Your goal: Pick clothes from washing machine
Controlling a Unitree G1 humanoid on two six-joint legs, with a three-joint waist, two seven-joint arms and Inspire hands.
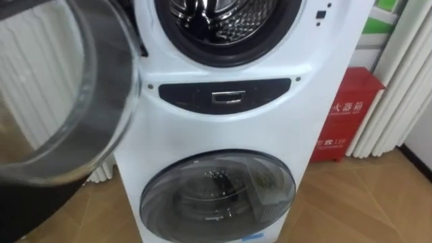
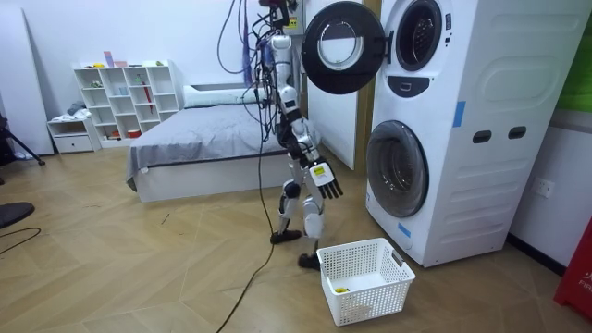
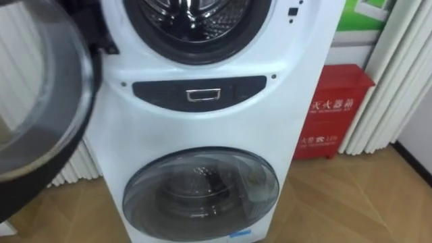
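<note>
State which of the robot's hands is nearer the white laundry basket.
Right. The right hand hangs open above the white laundry basket, toward the room view's left; the left hand is hidden behind the body, on the far side.

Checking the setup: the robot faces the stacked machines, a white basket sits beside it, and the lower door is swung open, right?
Not quite: the lower door is shut; the upper door is the one swung open, as the room view shows. The rest stands.

White washing machine [image 1: 270, 128], red cabinet [image 1: 347, 111], white basket [image 2: 370, 298].
</note>
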